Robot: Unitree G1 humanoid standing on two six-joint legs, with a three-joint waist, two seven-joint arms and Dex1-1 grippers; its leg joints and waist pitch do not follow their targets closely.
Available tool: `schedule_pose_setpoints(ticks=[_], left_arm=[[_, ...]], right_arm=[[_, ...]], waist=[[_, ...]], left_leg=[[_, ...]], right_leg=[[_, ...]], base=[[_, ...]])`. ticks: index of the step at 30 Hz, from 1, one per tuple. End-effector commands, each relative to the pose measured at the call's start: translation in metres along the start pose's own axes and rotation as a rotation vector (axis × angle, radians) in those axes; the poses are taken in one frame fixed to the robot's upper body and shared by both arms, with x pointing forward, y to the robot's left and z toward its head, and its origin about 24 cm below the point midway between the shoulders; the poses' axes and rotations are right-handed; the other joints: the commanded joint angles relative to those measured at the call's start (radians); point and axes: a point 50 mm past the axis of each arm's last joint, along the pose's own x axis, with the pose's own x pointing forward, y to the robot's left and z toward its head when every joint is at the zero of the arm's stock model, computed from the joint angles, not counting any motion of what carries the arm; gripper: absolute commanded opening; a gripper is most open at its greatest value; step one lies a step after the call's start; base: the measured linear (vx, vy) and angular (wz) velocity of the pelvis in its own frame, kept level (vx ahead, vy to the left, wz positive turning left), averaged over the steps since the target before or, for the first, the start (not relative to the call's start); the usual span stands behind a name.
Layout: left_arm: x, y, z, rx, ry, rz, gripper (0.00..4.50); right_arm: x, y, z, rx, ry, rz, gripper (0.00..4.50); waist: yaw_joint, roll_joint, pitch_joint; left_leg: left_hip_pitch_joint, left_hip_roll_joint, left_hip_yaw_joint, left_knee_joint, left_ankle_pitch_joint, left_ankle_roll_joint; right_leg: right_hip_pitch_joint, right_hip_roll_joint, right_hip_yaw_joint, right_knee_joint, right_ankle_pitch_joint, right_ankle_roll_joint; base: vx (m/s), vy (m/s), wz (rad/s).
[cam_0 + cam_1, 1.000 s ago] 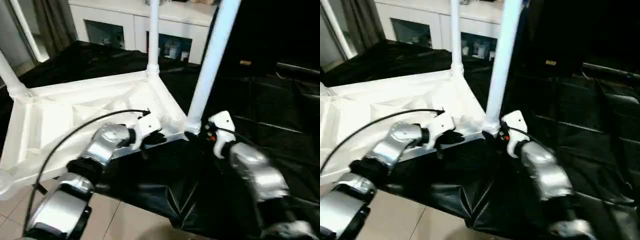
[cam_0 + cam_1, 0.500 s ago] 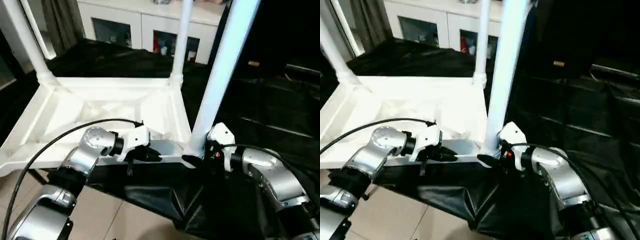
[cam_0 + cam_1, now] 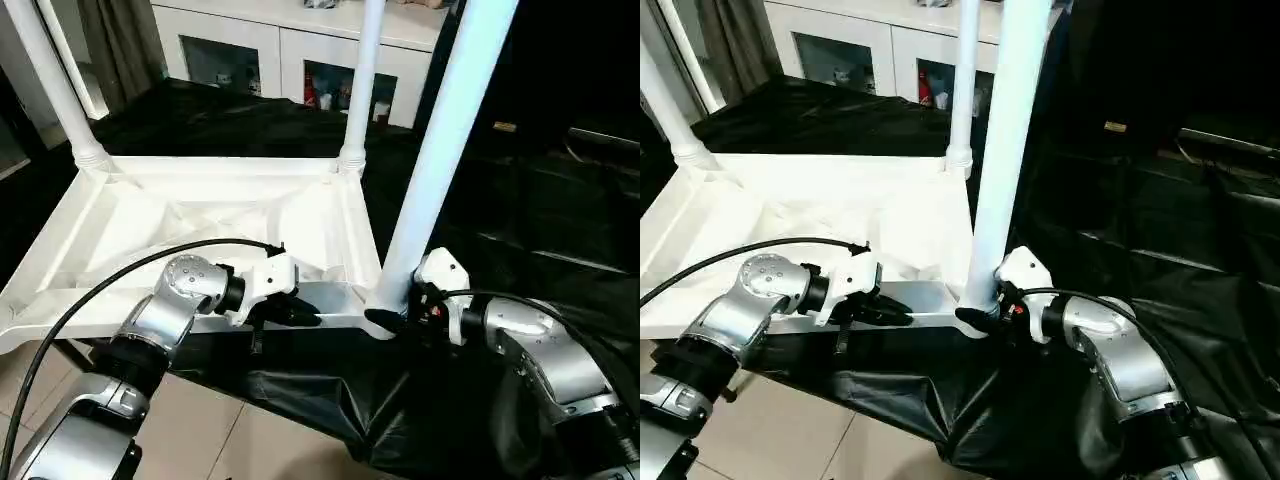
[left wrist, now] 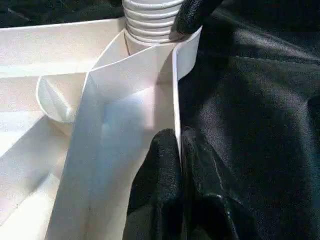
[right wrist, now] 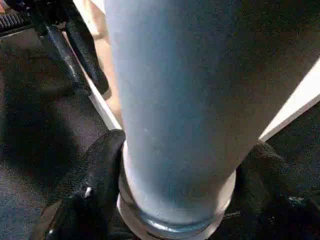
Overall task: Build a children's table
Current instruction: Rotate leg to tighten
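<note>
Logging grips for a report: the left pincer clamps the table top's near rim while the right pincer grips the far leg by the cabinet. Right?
Not quite. The left pincer does clamp the top's near rim, but the right pincer grips the base of the near leg at the near corner, as the right wrist view shows.

I have the children's table [image 3: 200, 230] lying upside down on the sheet-covered worktop [image 3: 560, 230], its legs pointing up. Nearest me on the right stands one leg [image 3: 440, 150], with my right tool [image 3: 385, 320] wrapped around its base at the corner socket. Just to the left, my left tool [image 3: 300, 315] pinches the near rim (fingers either side of the wall). Two more legs [image 3: 358, 80] rise farther back; behind them stands a cabinet [image 3: 280, 50].
</note>
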Motion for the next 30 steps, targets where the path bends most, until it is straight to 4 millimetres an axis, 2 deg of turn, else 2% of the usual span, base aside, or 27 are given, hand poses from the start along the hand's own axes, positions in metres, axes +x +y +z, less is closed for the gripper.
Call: schedule_pose_setpoints(ticks=[1,3,5,7,8,9,12,14,18,19,20,21,22,26,30], left_arm=[[0.009,-0.004,0.004,0.023,-0.011,-0.030,0.00],[0.012,-0.001,0.004,0.012,-0.012,0.010,0.00],[0.018,0.007,0.001,-0.010,0.018,0.116,0.00],[0.020,0.010,0.000,-0.022,0.031,0.151,0.00],[0.025,0.015,-0.001,-0.042,0.046,0.210,0.00],[0.031,0.020,0.001,-0.074,0.041,0.270,0.00],[0.039,0.024,0.006,-0.105,0.041,0.327,0.00],[0.045,0.028,0.008,-0.115,0.064,0.372,0.00],[0.056,0.030,0.012,-0.116,0.084,0.408,0.00],[0.056,0.031,0.013,-0.110,0.086,0.407,0.00],[0.056,0.031,0.013,-0.108,0.086,0.406,0.00],[0.055,0.031,0.012,-0.105,0.093,0.406,0.00],[0.055,0.031,0.011,-0.104,0.094,0.406,0.00],[0.046,0.031,0.005,-0.101,0.117,0.395,0.00],[0.038,0.029,0.001,-0.084,0.124,0.353,0.00]], right_arm=[[0.004,0.005,-0.004,0.023,-0.003,0.011,2.75],[0.006,0.001,-0.007,0.057,-0.008,-0.059,2.73],[0.012,-0.010,-0.014,0.123,-0.014,-0.222,2.72],[0.014,-0.012,-0.016,0.147,-0.021,-0.276,2.72],[0.018,-0.017,-0.019,0.216,-0.030,-0.377,2.71],[0.024,-0.020,-0.022,0.295,-0.036,-0.483,2.70],[0.031,-0.022,-0.025,0.361,-0.027,-0.581,2.70],[0.037,-0.021,-0.026,0.345,-0.001,-0.619,2.70],[0.055,-0.017,-0.019,0.394,-0.033,-0.632,2.70],[0.056,-0.016,-0.017,0.410,-0.053,-0.617,2.70],[0.057,-0.016,-0.016,0.423,-0.066,-0.607,3.26],[0.057,-0.016,-0.013,0.422,-0.086,-0.598,3.40],[0.057,-0.017,-0.012,0.421,-0.087,-0.596,3.40],[0.048,-0.019,-0.004,0.355,-0.116,-0.526,3.87],[0.033,-0.019,-0.001,0.235,-0.108,-0.436,3.87]], waist=[[-0.001,0.006,-0.058],[-0.001,0.006,-0.058],[-0.005,0.006,-0.056],[-0.006,0.004,-0.053],[-0.007,0.001,-0.053],[-0.007,0.004,-0.051],[-0.008,0.003,-0.053],[-0.006,0.006,-0.054],[-0.006,0.009,-0.056],[-0.005,0.005,-0.057],[-0.004,0.006,-0.057],[-0.004,0.009,-0.057],[-0.004,0.008,-0.058],[-0.009,0.005,-0.056],[-0.012,0.003,-0.056]], left_leg=[[-0.009,0.019,0.002,-0.069,-0.120,0.045],[-0.009,0.018,0.002,-0.069,-0.124,0.041],[-0.008,0.016,0.004,-0.070,-0.144,0.032],[-0.003,0.013,0.002,-0.072,-0.181,0.013],[-0.005,0.014,0.001,-0.073,-0.178,0.010],[-0.003,0.012,0.001,-0.075,-0.185,0.003],[-0.002,0.013,-0.001,-0.076,-0.184,-0.006],[-0.003,0.013,-0.002,-0.075,-0.177,-0.005],[-0.005,0.010,0.000,-0.074,-0.164,0.002],[-0.006,0.011,-0.001,-0.074,-0.159,0.006],[-0.007,0.011,-0.001,-0.074,-0.157,0.009],[-0.008,0.012,-0.002,-0.075,-0.152,0.013],[-0.008,0.011,-0.001,-0.075,-0.149,0.017],[-0.013,0.011,-0.003,-0.076,-0.161,0.023],[-0.016,0.011,-0.003,-0.074,-0.156,0.038]], right_leg=[[0.062,-0.065,0.043,-0.063,-0.121,-0.230],[0.061,-0.066,0.044,-0.065,-0.135,-0.227],[0.057,-0.065,0.043,-0.071,-0.181,-0.219],[0.055,-0.065,0.042,-0.084,-0.292,-0.185],[0.055,-0.066,0.042,-0.084,-0.304,-0.176],[0.049,-0.066,0.043,-0.089,-0.341,-0.158],[0.048,-0.066,0.043,-0.089,-0.352,-0.148],[0.050,-0.066,0.043,-0.088,-0.331,-0.148],[0.051,-0.065,0.044,-0.084,-0.266,-0.169],[0.054,-0.065,0.043,-0.084,-0.257,-0.168],[0.056,-0.065,0.044,-0.082,-0.248,-0.169],[0.056,-0.066,0.043,-0.080,-0.231,-0.172],[0.057,-0.065,0.043,-0.079,-0.215,-0.175],[0.061,-0.068,0.042,-0.081,-0.238,-0.176],[0.064,-0.067,0.042,-0.083,-0.244,-0.169]], base=[[0.000,0.000,0.00],[0.000,0.000,0.00],[0.000,0.000,0.00],[0.000,0.000,0.00],[0.000,0.000,0.00],[0.000,0.000,0.00],[0.000,0.000,0.00],[0.000,0.000,0.00],[0.000,0.000,0.00],[0.000,0.000,0.00],[0.000,0.000,0.00],[0.000,0.000,0.00],[0.000,0.000,0.00],[0.000,0.000,0.00],[0.000,0.000,0.00]])
